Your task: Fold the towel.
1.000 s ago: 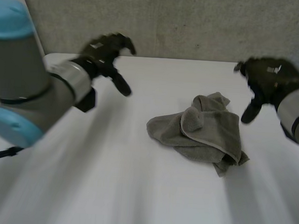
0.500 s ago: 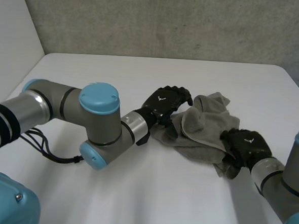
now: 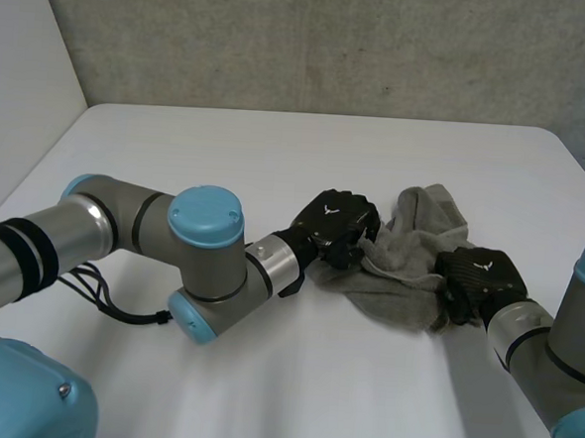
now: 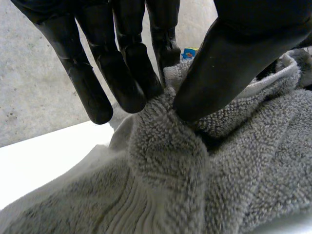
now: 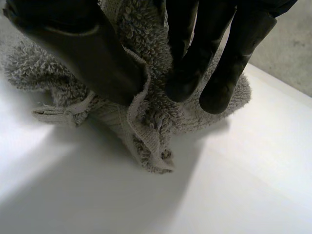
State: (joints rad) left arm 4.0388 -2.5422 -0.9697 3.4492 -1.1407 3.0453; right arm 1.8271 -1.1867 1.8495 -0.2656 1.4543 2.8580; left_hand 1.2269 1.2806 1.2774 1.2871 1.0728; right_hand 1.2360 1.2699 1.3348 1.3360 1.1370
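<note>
A crumpled grey towel (image 3: 409,256) lies bunched on the white table, right of centre. My left hand (image 3: 334,225) is at the towel's left side; in the left wrist view its fingers (image 4: 122,73) and thumb pinch a fold of the towel (image 4: 165,146). My right hand (image 3: 479,280) sits on the towel's near right end. In the right wrist view its fingers (image 5: 214,58) and thumb grip a hemmed edge of the towel (image 5: 146,126), which hangs down to the table.
The white table (image 3: 263,376) stretches wide around the towel, with a grey wall (image 3: 333,43) behind its far edge. My left arm (image 3: 200,263) lies low across the table's left half.
Both hands came down from above the table onto the towel and closed on it. The towel has been bunched and pulled slightly between them.
</note>
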